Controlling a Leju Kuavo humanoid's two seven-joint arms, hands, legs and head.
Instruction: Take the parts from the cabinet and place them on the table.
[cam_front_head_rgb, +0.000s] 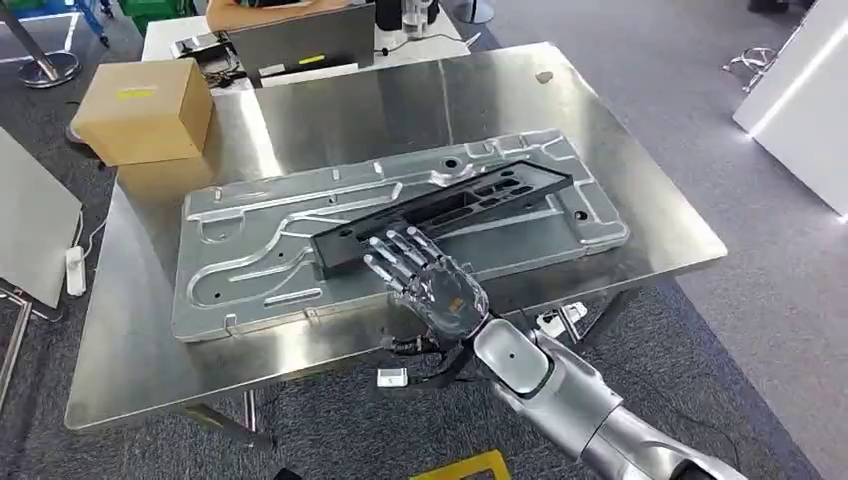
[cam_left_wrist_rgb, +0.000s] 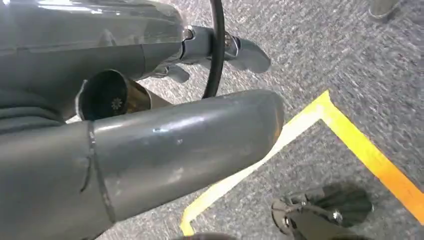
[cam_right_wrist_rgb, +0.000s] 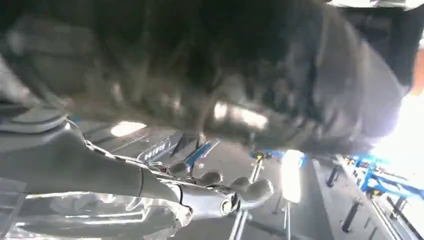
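Head view: steel table (cam_front_head_rgb: 620, 190), large silver machined plate (cam_front_head_rgb: 250, 270) lying flat across its middle, long axis running from the left edge toward the right edge. Black slotted part (cam_front_head_rgb: 450, 208) lies on top of the plate, diagonal, one end near the plate's near edge, the other toward the plate's far right corner. Right hand (cam_front_head_rgb: 432, 282) is over the table's near edge, fingers (cam_front_head_rgb: 392, 250) spread apart, tips at the near end of the black part; cannot tell if they touch it. Nothing gripped. Cardboard box (cam_front_head_rgb: 145, 108) sits on the far left corner of the table. Small grey bit (cam_front_head_rgb: 543, 76) near the far right corner, too small to identify. Grey carpet floor (cam_front_head_rgb: 760, 290) around the table.

Left wrist view: left hand (cam_left_wrist_rgb: 150, 150) close to the lens, thick grey thumb across the frame, darker fingers (cam_left_wrist_rgb: 245, 52) behind it, nothing in them. Whether the fingers are apart or curled: cannot tell. Below it the carpet with a yellow tape corner (cam_left_wrist_rgb: 345, 130).

Right wrist view: heavily blurred. Fingers extended, tips apart, the room with blue frames behind them. No object between them.
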